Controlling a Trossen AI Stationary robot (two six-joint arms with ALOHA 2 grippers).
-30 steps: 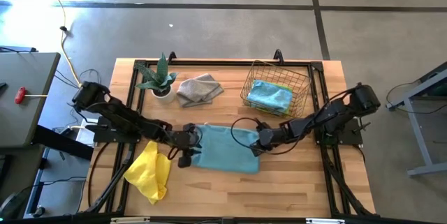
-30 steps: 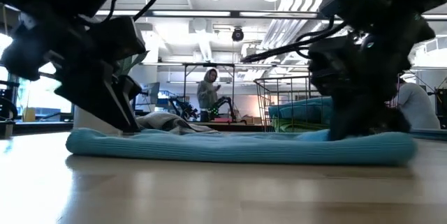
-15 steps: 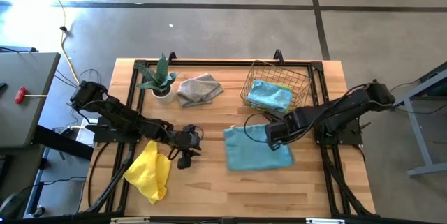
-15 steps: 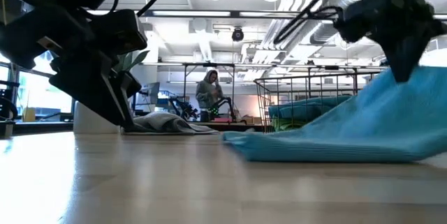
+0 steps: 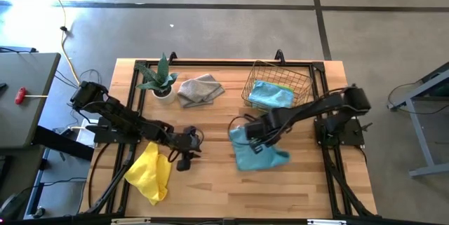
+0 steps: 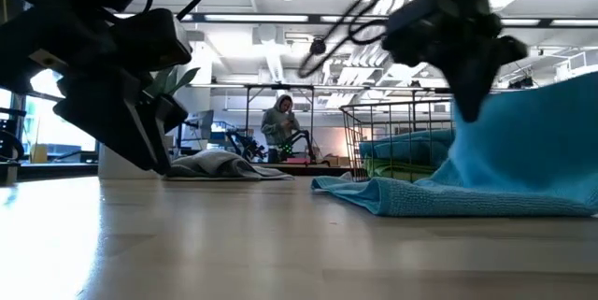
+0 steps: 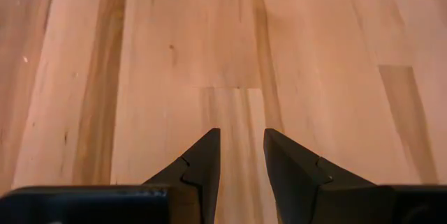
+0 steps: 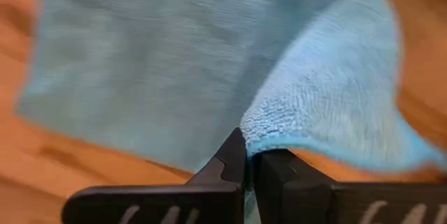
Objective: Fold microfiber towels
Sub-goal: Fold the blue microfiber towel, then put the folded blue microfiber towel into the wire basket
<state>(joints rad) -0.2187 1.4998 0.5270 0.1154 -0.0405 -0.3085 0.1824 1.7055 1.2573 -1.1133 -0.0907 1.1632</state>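
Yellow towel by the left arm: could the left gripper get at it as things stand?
Probably yes. The left gripper is open and empty over bare wood, and the yellow towel lies uncovered just beside it.

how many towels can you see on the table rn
5: yellow towel front left, grey towel by the plant, blue towel in the right gripper, another blue one and a green one in the basket; more may hide underneath.

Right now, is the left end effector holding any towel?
No. In the left wrist view the left end effector has its fingers parted over bare wooden tabletop, with no cloth between them.
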